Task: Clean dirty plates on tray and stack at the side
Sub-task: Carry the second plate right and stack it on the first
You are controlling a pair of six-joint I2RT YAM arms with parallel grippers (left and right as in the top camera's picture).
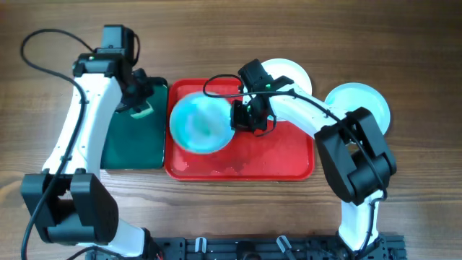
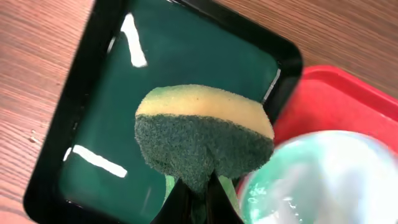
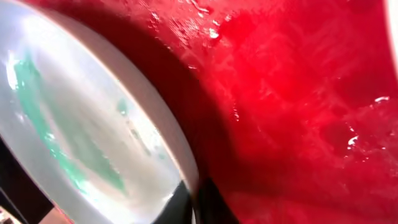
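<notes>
Right claw (image 1: 249, 115) clamps rim of smeared pale-blue round plate (image 1: 202, 124); plate lies just right of left claw (image 1: 141, 108), which grips yellow-green sponge (image 2: 202, 134).

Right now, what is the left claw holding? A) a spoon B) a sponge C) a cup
B: the left claw pinches a yellow and green sponge above the dark green tray.
</notes>
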